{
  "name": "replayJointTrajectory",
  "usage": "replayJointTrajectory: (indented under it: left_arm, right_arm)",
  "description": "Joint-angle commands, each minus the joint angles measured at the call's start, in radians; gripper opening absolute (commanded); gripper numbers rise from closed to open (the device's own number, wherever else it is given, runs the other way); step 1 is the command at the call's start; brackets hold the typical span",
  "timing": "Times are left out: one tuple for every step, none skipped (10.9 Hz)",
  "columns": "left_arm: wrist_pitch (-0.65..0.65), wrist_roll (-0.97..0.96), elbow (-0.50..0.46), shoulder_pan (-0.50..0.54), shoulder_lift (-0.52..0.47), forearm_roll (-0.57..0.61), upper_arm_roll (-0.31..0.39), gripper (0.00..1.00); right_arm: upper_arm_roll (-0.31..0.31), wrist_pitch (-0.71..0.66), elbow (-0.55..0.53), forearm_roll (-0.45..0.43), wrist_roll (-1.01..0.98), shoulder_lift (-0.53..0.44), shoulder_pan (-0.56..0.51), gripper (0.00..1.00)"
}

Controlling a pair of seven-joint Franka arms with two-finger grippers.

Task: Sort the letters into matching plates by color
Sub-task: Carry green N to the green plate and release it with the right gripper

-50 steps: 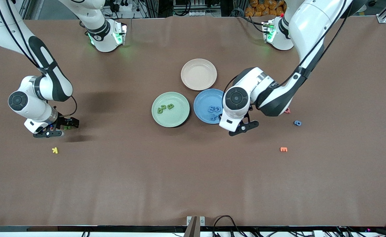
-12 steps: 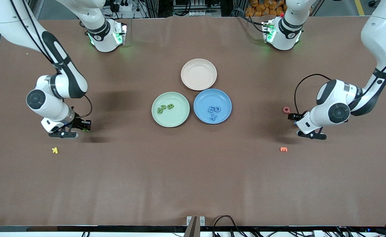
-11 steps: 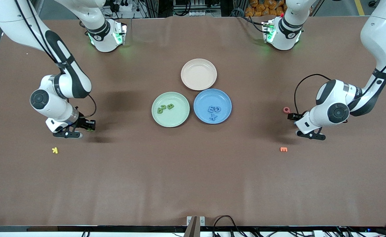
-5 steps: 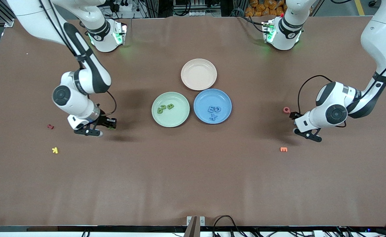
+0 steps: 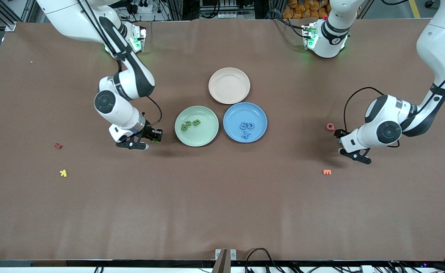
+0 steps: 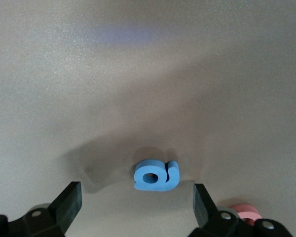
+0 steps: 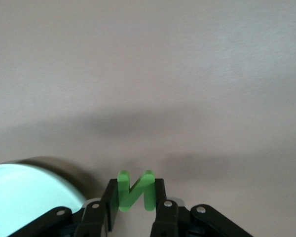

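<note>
My right gripper (image 5: 153, 137) is shut on a green letter N (image 7: 123, 193), held upright between its fingers just beside the pale green plate (image 5: 196, 139), toward the right arm's end of the table. The plate's rim (image 7: 24, 173) shows in the right wrist view. Green letters (image 5: 190, 124) lie in that plate. Blue letters (image 5: 246, 127) lie in the blue plate (image 5: 233, 113) beside it. My left gripper (image 6: 136, 195) is open and low over a lone blue letter (image 6: 157, 176) on the table, one finger on each side and not touching it. In the front view that gripper (image 5: 343, 143) hides the letter.
A beige plate (image 5: 229, 85) sits farther from the front camera than the two others. A pink letter (image 5: 331, 126) lies close to the left gripper, an orange M (image 5: 327, 172) nearer the camera. A red letter (image 5: 58, 145) and a yellow K (image 5: 63, 173) lie toward the right arm's end.
The right arm has carried the green letter from the table's end to beside the green plate, uncovering the red letter. The left gripper has moved across the table and down over the blue letter.
</note>
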Motion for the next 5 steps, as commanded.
replayJointTrajectory:
  left_arm:
    - [0.007, 0.014, 0.009, -0.003, 0.008, 0.029, -0.001, 1.00]
    - [0.007, 0.014, 0.012, -0.006, 0.008, 0.029, -0.001, 1.00]
    - [0.007, 0.014, 0.014, -0.007, 0.008, 0.029, -0.001, 1.00]
    - [0.007, 0.014, 0.015, -0.007, 0.011, 0.029, -0.001, 1.00]
    - [0.007, 0.014, 0.015, -0.007, 0.013, 0.029, -0.001, 0.93]
  right_arm:
    - [-0.018, -0.015, 0.023, 0.025, 0.114, -0.017, 0.111, 0.17]
    - [-0.018, -0.015, 0.027, 0.025, 0.144, -0.016, 0.145, 0.17]
    - [-0.019, -0.013, 0.032, 0.025, 0.183, -0.008, 0.188, 0.17]
    - [-0.031, -0.015, 0.047, 0.025, 0.222, 0.001, 0.232, 0.17]
    - [-0.037, -0.015, 0.063, 0.025, 0.256, 0.013, 0.266, 0.17]
